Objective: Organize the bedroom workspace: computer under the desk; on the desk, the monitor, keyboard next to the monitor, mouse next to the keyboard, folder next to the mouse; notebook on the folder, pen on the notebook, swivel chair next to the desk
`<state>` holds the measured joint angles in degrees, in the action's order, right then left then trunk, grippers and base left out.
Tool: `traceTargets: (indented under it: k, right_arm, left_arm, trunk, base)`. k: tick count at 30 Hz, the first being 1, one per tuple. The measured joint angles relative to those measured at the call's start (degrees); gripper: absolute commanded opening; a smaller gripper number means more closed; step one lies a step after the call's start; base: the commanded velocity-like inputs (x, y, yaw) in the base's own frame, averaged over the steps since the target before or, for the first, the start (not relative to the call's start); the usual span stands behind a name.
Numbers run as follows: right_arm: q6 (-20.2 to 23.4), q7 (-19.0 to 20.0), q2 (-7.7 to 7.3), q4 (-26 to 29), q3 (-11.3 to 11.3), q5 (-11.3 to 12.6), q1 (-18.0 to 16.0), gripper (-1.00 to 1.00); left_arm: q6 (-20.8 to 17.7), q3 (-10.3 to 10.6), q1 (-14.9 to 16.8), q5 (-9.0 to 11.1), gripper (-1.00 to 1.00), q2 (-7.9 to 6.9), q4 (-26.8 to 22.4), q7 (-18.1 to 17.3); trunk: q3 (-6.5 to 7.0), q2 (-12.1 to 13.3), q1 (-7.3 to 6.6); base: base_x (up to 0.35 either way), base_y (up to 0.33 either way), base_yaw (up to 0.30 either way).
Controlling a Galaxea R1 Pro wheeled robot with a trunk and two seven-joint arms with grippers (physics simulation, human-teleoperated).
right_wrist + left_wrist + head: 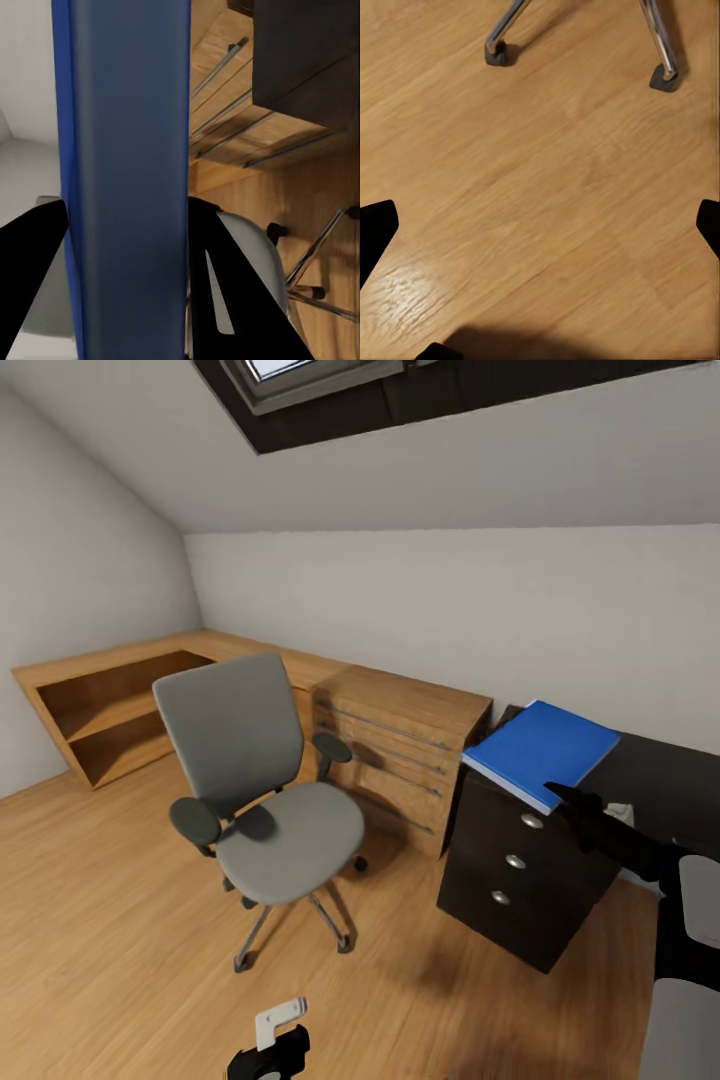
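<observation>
At about 3 o'clock in the head view, the right claw (560,794) is gripping the near edge of the blue folder (543,749), which is lying tilted over the end of the black bench (655,770), above a dark unit of 3 drawers (515,860). In the right wrist view the folder (127,180) is standing edge-on between the 2 dark fingers (232,300), which are pressing close on either side of it, so the claw is clamping it.

Toward 9 o'clock from the folder, the swivel chair (262,780) is sitting on the light wood floor (120,920), well apart from the bench, its grey seat bare and facing roughly 5 o'clock. Behind it, a low light-wood shelf unit (120,705) is running along the pale wall, joining a wooden drawer cabinet (400,745) that is standing just beside the dark drawers.

At 6 o'clock the left claw (268,1055) is hanging low over the floor. In the left wrist view its fingertips (375,229) are spreading wide apart with nothing between them, above bare floorboards (540,195), with 2 chair castors (496,54) beyond.
</observation>
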<state>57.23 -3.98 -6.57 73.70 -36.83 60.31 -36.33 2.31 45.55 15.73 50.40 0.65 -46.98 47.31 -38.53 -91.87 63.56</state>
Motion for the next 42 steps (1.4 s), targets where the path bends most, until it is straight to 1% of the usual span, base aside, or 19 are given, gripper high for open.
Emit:
traceTargets:
  k: [7,9,10,11,12,13,17,29,37,42]
  right_arm:
    - [-0.1,0.0,-0.02,0.0,0.0,-0.1,0.0,-1.00]
    - [-0.1,0.0,-0.02,-0.1,-0.4,-0.1,0.0,-1.00]
    - [-0.1,0.0,-0.01,-0.1,-1.4,-0.2,0.0,-1.00]
    - [0.0,0.0,0.03,-0.1,-2.9,-0.3,0.0,-1.00]
    - [0.0,0.0,0.08,-0.4,-5.1,-0.5,0.0,-1.00]
    - [0.0,0.0,0.11,-0.6,-6.1,-0.3,0.0,-1.00]
    - [0.0,0.0,0.14,-1.1,-7.3,-0.1,0.0,-1.00]
    - [-0.2,0.0,0.14,-2.8,-7.7,-0.2,0.0,-1.00]
    - [-2.0,0.1,0.13,-3.3,-7.7,-0.4,0.0,-1.00]
    - [-3.2,0.1,0.10,-5.1,-7.5,-0.5,0.0,-1.00]
  left_arm:
    - [0.0,0.1,0.0,0.1,1.00,0.07,0.1,-0.1]
    - [0.0,0.1,0.0,0.1,1.00,0.08,0.1,-0.1]
    - [0.0,0.1,0.0,0.1,1.00,0.08,0.1,-0.1]
    - [0.0,0.1,0.0,0.1,1.00,0.07,0.1,-0.1]
    - [0.0,0.1,0.0,0.1,1.00,0.08,0.1,-0.1]
    - [0.0,0.1,0.0,0.1,1.00,0.08,0.1,-0.1]
    - [0.0,0.1,0.0,0.1,1.00,0.07,0.1,-0.1]
    - [0.0,0.1,0.0,0.1,1.00,0.00,0.1,-0.1]
    - [0.0,0.2,0.0,0.0,1.00,0.06,0.1,-0.1]
    - [0.0,0.3,0.0,-0.2,1.00,0.08,0.1,-0.1]
  trunk:
    - [0.00,0.0,0.00]
    - [0.00,0.0,0.00]
    - [0.00,0.0,0.00]
    - [0.00,0.0,0.00]
    - [0.00,0.0,0.00]
    - [0.00,0.0,0.00]
    - [0.00,0.0,0.00]
    - [0.00,0.0,0.00]
    - [0.00,0.0,0.00]
    - [0.00,0.0,0.00]
  base:
    - [0.000,0.000,-0.300]
    - [0.000,0.000,-0.300]
    - [0.000,0.000,-0.300]
    - [0.000,0.000,-0.300]
    - [0.000,0.000,-0.300]
    - [0.000,0.000,-0.300]
    - [0.000,0.000,-0.300]
    - [0.000,0.000,-0.300]
    - [0.000,0.000,-0.300]
    - [0.000,0.000,-0.300]
